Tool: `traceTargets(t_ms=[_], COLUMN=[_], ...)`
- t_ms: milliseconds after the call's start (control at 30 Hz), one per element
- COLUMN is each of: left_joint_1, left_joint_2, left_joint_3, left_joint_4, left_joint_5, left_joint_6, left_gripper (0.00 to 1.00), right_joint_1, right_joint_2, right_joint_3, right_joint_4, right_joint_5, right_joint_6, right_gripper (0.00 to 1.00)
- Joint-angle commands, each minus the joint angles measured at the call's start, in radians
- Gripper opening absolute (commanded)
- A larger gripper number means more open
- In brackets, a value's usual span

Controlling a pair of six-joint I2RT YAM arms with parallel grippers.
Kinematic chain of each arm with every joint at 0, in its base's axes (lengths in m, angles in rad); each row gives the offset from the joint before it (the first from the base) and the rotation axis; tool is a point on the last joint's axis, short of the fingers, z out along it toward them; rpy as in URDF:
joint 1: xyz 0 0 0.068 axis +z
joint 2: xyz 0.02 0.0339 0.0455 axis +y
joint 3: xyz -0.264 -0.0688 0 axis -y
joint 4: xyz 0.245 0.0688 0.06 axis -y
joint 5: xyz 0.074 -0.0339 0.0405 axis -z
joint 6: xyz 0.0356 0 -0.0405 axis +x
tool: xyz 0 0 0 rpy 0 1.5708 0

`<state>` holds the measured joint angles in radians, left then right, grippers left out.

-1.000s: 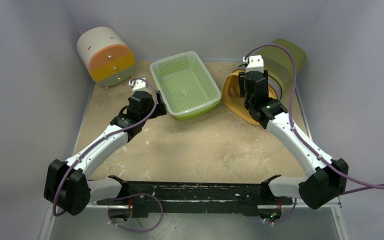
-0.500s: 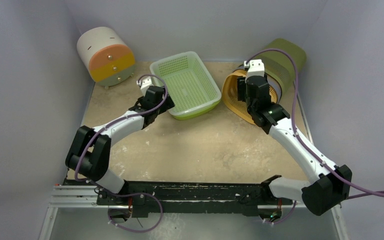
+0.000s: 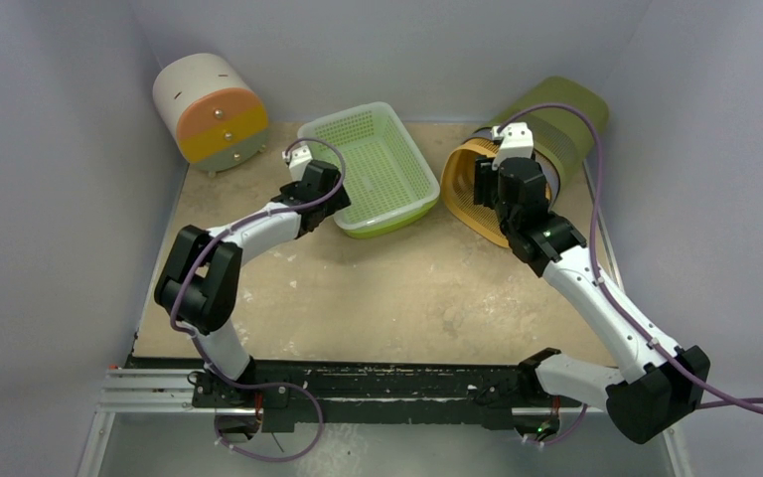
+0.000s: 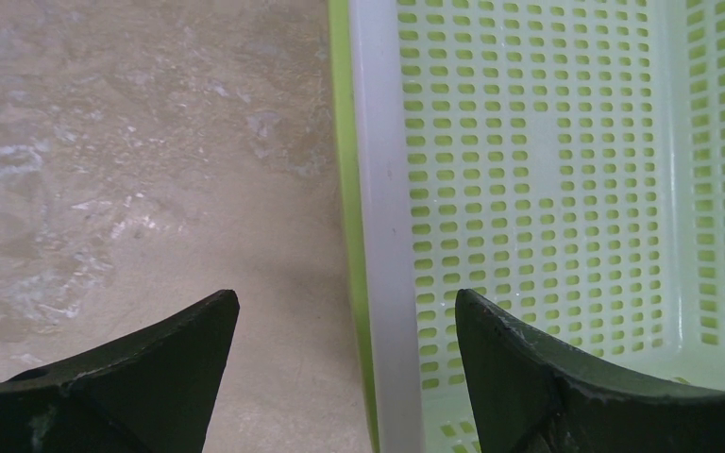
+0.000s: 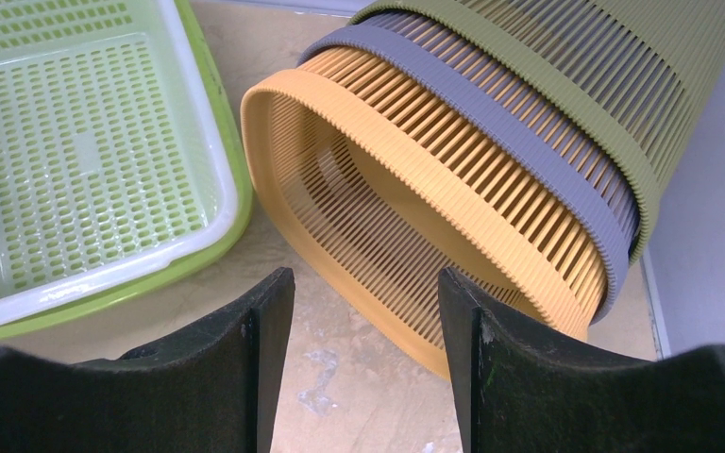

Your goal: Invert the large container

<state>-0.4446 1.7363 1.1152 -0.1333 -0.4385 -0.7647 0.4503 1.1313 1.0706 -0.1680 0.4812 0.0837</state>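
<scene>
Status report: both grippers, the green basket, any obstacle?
Left gripper open over green basket rim. Right gripper open, facing orange basket. Green basket upright, not yet turned. No obstacle.

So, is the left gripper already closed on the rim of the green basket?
No, the left gripper is open, with the white rim of the green basket between its fingers and touching neither.

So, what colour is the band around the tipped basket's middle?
Grey. The band shows best in the right wrist view.
</scene>
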Motion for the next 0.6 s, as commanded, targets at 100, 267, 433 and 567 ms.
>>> traceTargets(t_ms=[100,267,433,567], left_joint_1=[0.079,0.097,0.101,0.123], left_joint_2=[0.018,0.054,0.085,0.111], left_joint_3=[0.059,0.066,0.093,0.178], left_joint_4=[-0.039,-0.011,0.009,-0.049], left_joint_5=[-0.045,-0.04,-0.037,-0.072], left_joint_6=[0.054,0.06,0.069,0.12], left_gripper=[0.78,0.76,0.65,0.51], right_joint_1=[-0.004,-0.004,-0.004,-0.005], right_joint_2=[-0.016,-0.027,-0.043,-0.056], right_joint_3=[-0.015,-0.019,-0.021,-0.031], right_joint_4=[0.047,0.044,0.041,0.046], right_joint_5=[-0.035,-0.028,-0.028,-0.028], right_joint_6=[0.039,0.038,0.04,0.046], right_gripper=[0.6,0.59,0.59,0.59])
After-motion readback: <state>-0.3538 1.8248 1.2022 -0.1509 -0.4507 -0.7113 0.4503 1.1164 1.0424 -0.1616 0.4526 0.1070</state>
